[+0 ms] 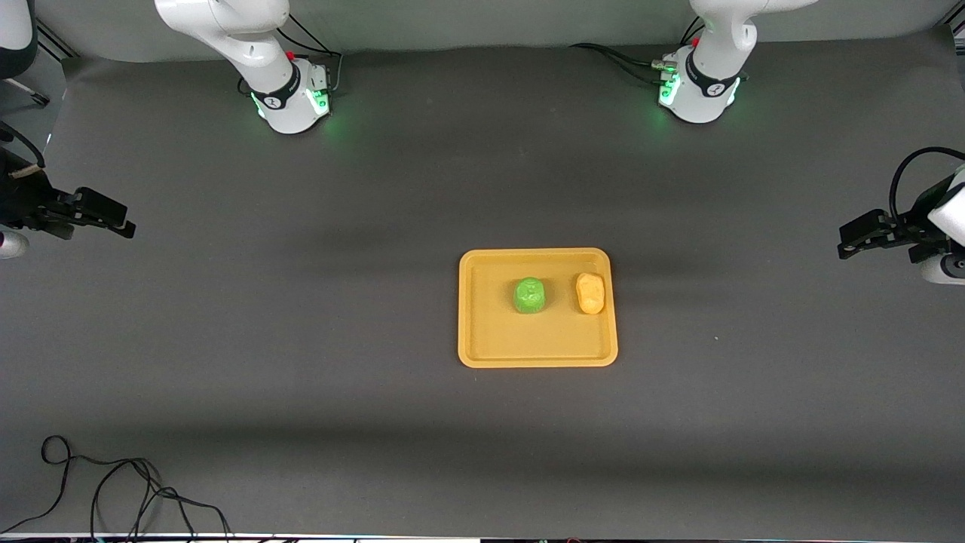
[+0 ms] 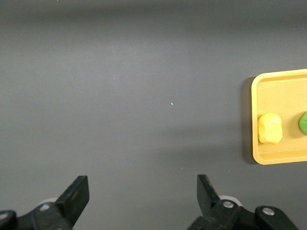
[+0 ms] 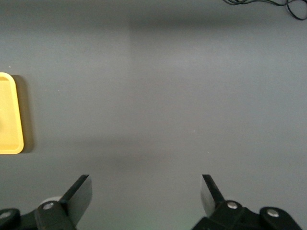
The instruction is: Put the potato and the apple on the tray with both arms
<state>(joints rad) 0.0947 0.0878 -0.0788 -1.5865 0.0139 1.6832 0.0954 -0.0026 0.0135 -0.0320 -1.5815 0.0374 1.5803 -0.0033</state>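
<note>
Right gripper (image 1: pixel 121 222) hangs released over the bench (image 1: pixel 301 339) edge at the right arm's end, fingers (image 3: pixel 79 194) spread wide. Tray (image 1: pixel 537 360) mid-bench holds apple (image 1: pixel 530 295) and, beside it toward the left arm's end, potato (image 1: pixel 590 292). Left gripper (image 1: pixel 848 243) released over the edge at its own end.

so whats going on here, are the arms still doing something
Nothing is being handled at this moment. The apple and the potato both lie on the tray, side by side and apart, the potato toward the left arm's end. The left gripper and the right gripper are open and empty, each over bare table at its own end, away from the tray.
</note>
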